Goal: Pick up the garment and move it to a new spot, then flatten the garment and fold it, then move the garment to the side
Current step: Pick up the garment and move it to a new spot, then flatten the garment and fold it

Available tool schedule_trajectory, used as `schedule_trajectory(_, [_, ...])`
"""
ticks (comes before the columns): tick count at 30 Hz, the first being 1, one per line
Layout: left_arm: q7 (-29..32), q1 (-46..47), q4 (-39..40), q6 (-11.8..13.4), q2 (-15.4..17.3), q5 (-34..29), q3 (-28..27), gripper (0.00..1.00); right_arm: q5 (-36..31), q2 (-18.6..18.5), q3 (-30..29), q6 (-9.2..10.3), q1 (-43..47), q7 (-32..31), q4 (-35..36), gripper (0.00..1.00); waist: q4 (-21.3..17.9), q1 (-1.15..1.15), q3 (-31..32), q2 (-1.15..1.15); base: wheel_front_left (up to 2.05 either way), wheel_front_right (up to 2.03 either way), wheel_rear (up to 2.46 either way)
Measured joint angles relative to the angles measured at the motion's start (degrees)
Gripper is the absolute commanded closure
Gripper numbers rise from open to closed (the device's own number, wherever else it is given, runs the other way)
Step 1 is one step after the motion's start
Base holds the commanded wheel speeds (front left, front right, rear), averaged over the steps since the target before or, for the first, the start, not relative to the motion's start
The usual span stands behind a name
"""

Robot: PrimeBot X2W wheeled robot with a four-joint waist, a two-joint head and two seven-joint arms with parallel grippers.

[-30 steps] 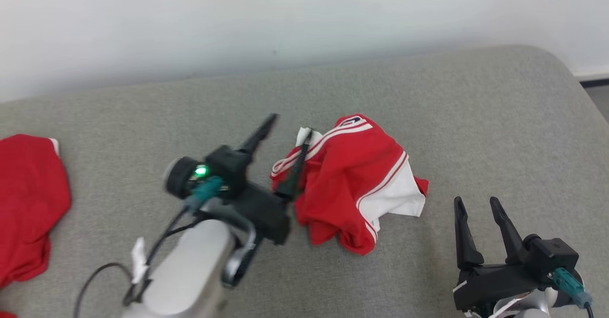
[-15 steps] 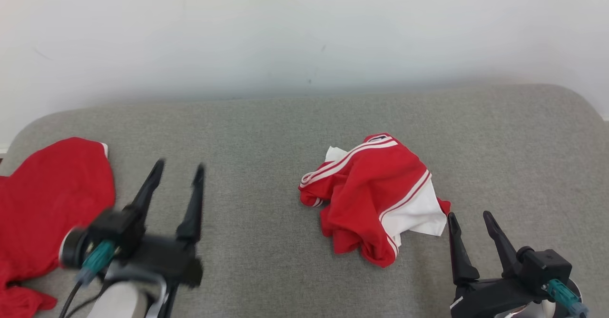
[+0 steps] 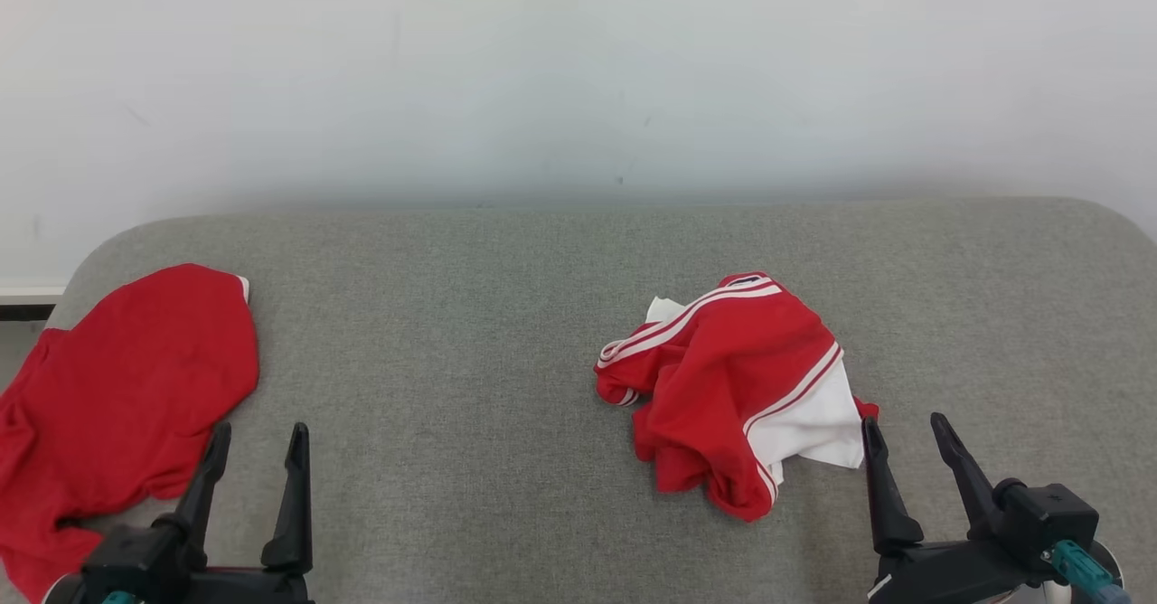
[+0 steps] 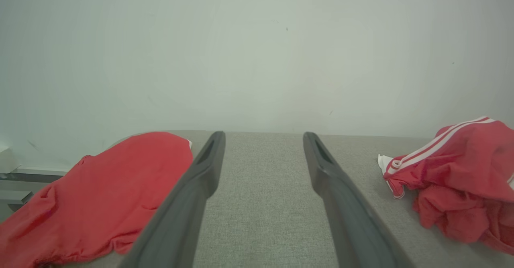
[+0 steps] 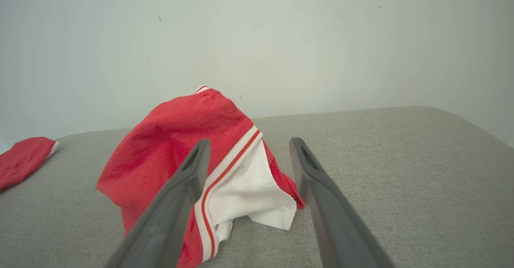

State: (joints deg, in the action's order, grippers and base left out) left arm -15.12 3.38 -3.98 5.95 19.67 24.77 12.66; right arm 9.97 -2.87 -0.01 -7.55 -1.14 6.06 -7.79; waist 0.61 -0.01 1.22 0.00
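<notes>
The garment (image 3: 723, 378) is a crumpled heap of red cloth with white stripes and a white panel, lying right of centre on the grey padded surface (image 3: 470, 333). My left gripper (image 3: 260, 432) stands open at the lower left, well apart from the heap, with nothing between its fingers. In the left wrist view the garment (image 4: 453, 179) lies far right of the open left gripper (image 4: 263, 135). My right gripper (image 3: 904, 423) is open just right of the heap's white corner. The right wrist view shows the garment (image 5: 172, 143) close ahead and left of the open right gripper (image 5: 249, 141).
A second, plain red cloth (image 3: 126, 387) is spread at the surface's left end, hanging over the edge; it also shows as the red cloth (image 4: 108, 191) and the red cloth (image 5: 24, 155). A pale wall (image 3: 578, 70) rises directly behind the surface.
My left arm has drawn back from the garment to the lower left, fingers still open. The head camera has shifted, so the whole scene sits lower and further right. The garment lies as before.
</notes>
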Motion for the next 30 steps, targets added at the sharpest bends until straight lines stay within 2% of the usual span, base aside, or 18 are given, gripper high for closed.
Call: schedule_trajectory(30, [0.0, -3.1, 0.1, -0.5, -1.6, -0.7, 0.1, 0.0, -0.3, 0.0, -0.8, 0.0, 0.2, 0.0, -0.9, 0.0, 0.4, 0.01, 0.0, 0.0, 0.0, 0.0, 0.0])
